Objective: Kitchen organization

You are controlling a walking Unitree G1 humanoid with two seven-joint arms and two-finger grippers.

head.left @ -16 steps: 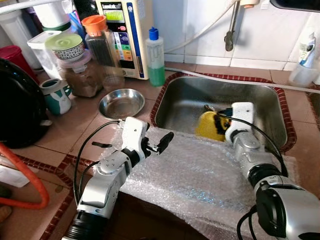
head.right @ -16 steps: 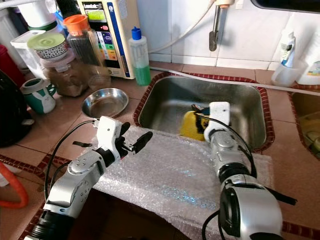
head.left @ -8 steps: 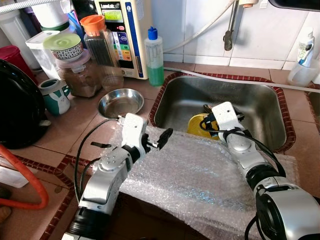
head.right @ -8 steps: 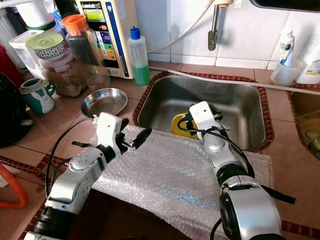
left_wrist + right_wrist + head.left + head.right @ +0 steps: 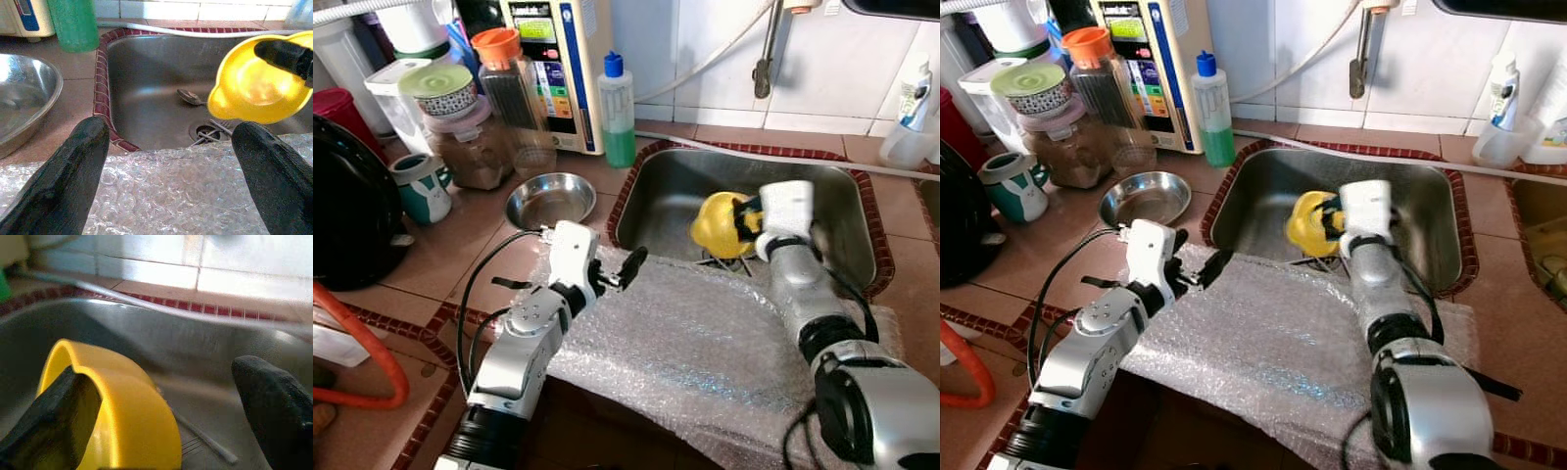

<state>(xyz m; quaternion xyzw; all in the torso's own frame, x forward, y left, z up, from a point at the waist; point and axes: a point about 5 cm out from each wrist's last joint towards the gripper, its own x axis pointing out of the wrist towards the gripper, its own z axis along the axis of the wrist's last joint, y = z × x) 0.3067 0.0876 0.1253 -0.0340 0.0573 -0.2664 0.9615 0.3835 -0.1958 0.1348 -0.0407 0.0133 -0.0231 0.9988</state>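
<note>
Cup [image 5: 718, 224], yellow, is held clear above the sink [image 5: 675, 186] floor, tipped on its side. It hangs on my open right end effector [image 5: 744, 217], one finger inside, one outside, clear of it. A spoon [image 5: 190, 97] and loose cutlery lie near the drain [image 5: 203, 132] beneath it. My left end effector [image 5: 628, 269] hovers with fingers spread and empty over the bubble wrap [image 5: 705, 343] laid along the sink's near edge on the table [image 5: 440, 264]. Left of the sink sit a steel bowl [image 5: 550, 201], a green bottle [image 5: 618, 98], jars [image 5: 470, 127] and a mug [image 5: 421, 186].
</note>
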